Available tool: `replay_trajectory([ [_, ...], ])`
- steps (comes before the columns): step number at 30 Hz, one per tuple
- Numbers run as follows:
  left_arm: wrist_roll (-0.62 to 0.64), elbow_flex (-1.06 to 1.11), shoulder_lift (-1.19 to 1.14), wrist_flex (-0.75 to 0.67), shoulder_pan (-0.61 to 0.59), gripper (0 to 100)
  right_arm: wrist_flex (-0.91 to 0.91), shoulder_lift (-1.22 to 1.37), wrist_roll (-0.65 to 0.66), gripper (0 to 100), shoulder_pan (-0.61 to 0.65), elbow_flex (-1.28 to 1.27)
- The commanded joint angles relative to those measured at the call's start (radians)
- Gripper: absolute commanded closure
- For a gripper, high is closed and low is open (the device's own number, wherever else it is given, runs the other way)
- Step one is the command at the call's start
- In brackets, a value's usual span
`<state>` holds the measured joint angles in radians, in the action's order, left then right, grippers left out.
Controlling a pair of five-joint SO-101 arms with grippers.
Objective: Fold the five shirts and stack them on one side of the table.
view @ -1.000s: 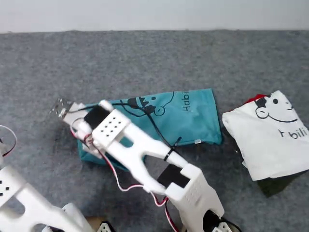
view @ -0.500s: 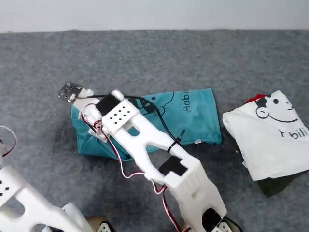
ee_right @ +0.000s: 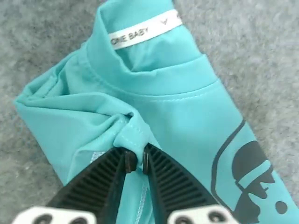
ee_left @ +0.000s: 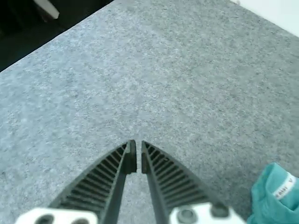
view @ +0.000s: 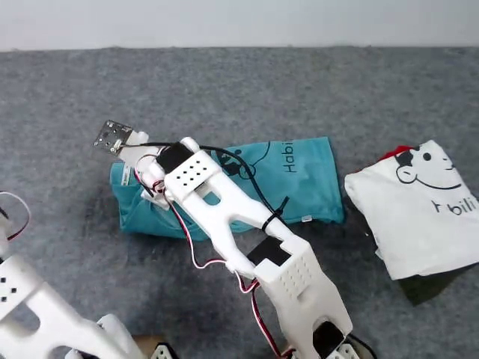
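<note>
Inward since a second ago went your right arm, drawing the fold. On the grey felt desk [view: 299, 90] the teal cotton shirt [view: 299, 179] lies centre-left. Keep the right claw [ee_right: 134, 161] pinched on its hem and drag low. Your left claw [ee_left: 135, 156] is all but closed and empty.

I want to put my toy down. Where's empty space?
Bare grey table runs along the far side, beyond the teal shirt. The gap between teal shirt and white shirt is narrow, and the right tool crowds the teal shirt's end.
</note>
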<state>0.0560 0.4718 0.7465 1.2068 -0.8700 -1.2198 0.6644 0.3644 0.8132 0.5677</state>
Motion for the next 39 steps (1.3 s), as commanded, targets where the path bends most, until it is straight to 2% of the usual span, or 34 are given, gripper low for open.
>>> replay_trajectory([
  [1,0.008,-0.004,0.006,-0.014,0.032,97,0.019,-0.008,0.011,98.3,-0.019,0.038],
  [3,0.008,-0.004,0.006,-0.014,0.034,97,0.028,0.015,0.011,96.9,-0.030,0.040],
  [8,0.008,-0.004,0.006,-0.014,0.032,97,0.039,0.067,0.006,81.8,-0.039,0.041],
  [13,0.008,-0.004,0.006,-0.014,0.032,97,0.025,0.025,0.005,82.2,-0.041,0.074],
  [21,0.008,-0.004,0.006,-0.014,0.032,97,-0.361,-0.073,-0.043,82.3,-0.013,0.206],
  [27,0.008,-0.004,0.006,-0.006,0.032,97,-0.559,-0.090,-0.095,82.4,0.044,0.207],
  [39,0.008,-0.004,0.006,0.009,0.032,97,-0.453,0.045,-0.109,82.4,0.042,0.204],
])
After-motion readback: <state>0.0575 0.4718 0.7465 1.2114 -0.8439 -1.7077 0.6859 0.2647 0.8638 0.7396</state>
